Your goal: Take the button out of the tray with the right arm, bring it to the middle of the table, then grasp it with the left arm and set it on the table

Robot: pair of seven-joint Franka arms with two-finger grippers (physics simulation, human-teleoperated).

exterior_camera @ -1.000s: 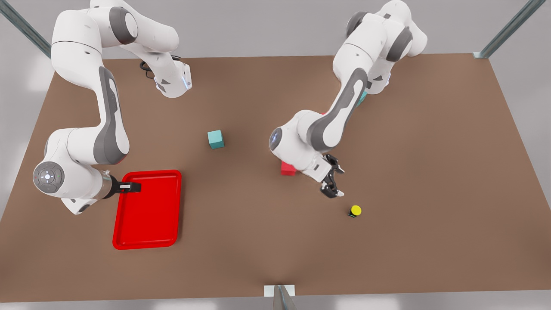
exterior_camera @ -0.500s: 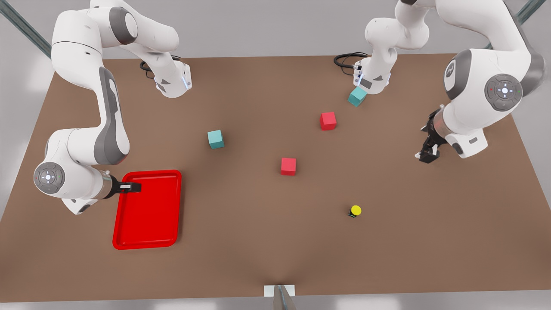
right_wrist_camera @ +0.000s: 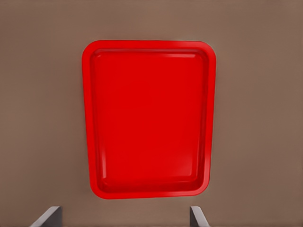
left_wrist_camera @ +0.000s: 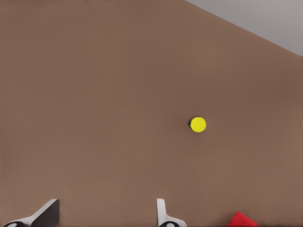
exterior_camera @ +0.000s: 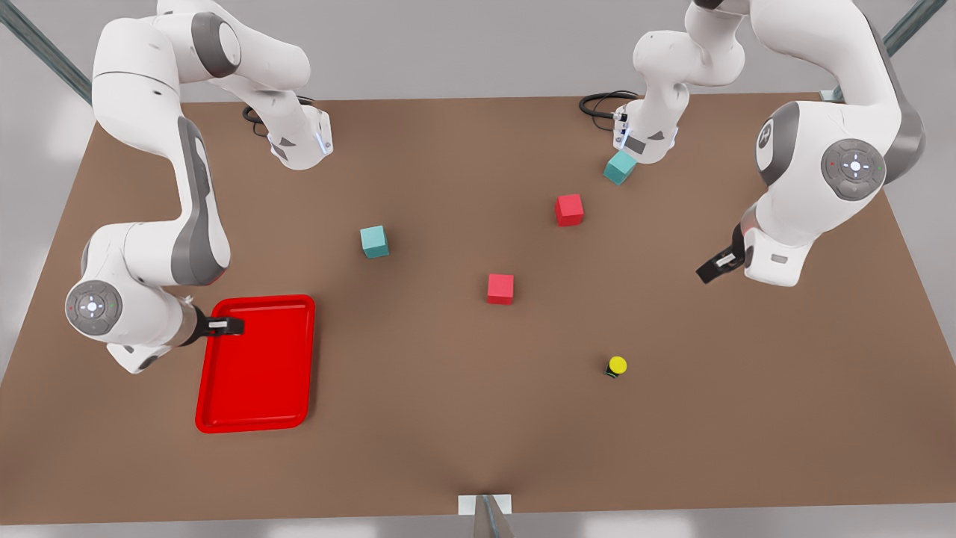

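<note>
The button (exterior_camera: 616,365), a yellow cap on a dark body, stands alone on the table (exterior_camera: 448,433), toward the front view's right of centre. It also appears in the left wrist view (left_wrist_camera: 197,124), well ahead of my open left gripper (left_wrist_camera: 104,213). That left gripper (exterior_camera: 715,267) hangs above the table near the front view's right edge, far from the button. The red tray (exterior_camera: 254,300) lies empty at the front view's left. My right gripper (exterior_camera: 228,325) hovers open over the tray's far rim (right_wrist_camera: 149,45), its fingertips (right_wrist_camera: 49,215) spread wide with nothing between them.
Two red cubes (exterior_camera: 500,288) (exterior_camera: 569,209) and two teal cubes (exterior_camera: 374,241) (exterior_camera: 620,167) are scattered over the middle and back of the table. A corner of a red cube (left_wrist_camera: 242,220) shows in the left wrist view. Arm bases stand at the back edge.
My left arm has swung from beside the button out to the front view's right, uncovering two cubes. The button stayed put. The right arm has barely shifted.
</note>
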